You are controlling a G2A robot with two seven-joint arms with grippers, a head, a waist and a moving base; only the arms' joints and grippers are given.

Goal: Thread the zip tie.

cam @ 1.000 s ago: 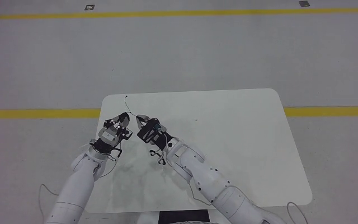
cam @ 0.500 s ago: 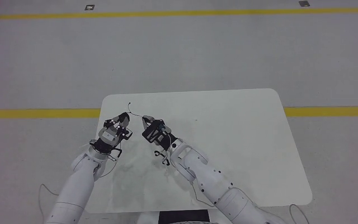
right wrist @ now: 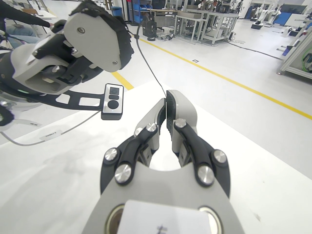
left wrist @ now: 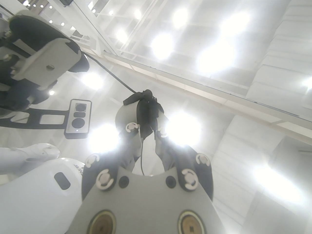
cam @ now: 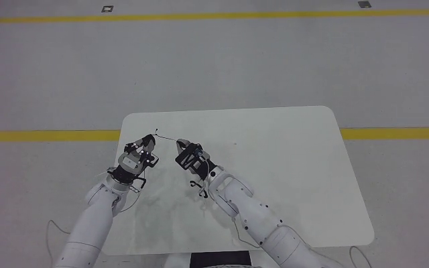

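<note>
A thin black zip tie (cam: 167, 138) is stretched between my two grippers above the white table (cam: 281, 174), near its back left corner. My left gripper (cam: 143, 149) is shut on the tie's head end (left wrist: 143, 97). From there the strap (left wrist: 109, 71) runs straight to my right gripper (left wrist: 81, 60). In the right wrist view, my right gripper (right wrist: 166, 99) is shut on the strap (right wrist: 148, 66), which rises to the small head (right wrist: 136, 36) beside my left gripper (right wrist: 125, 41). In the top view my right gripper (cam: 186, 153) is a short way to the right of the left one.
Both grippers are over the left part of the table; the back right part is bare. A thin white cable with a label (right wrist: 48, 135) lies on the table under the left arm. A yellow floor line (cam: 214, 16) runs behind the table.
My right gripper has moved to the right, away from the left one, with the strap in it. The tail that stuck up behind the left gripper is now much shorter. The left gripper stayed put.
</note>
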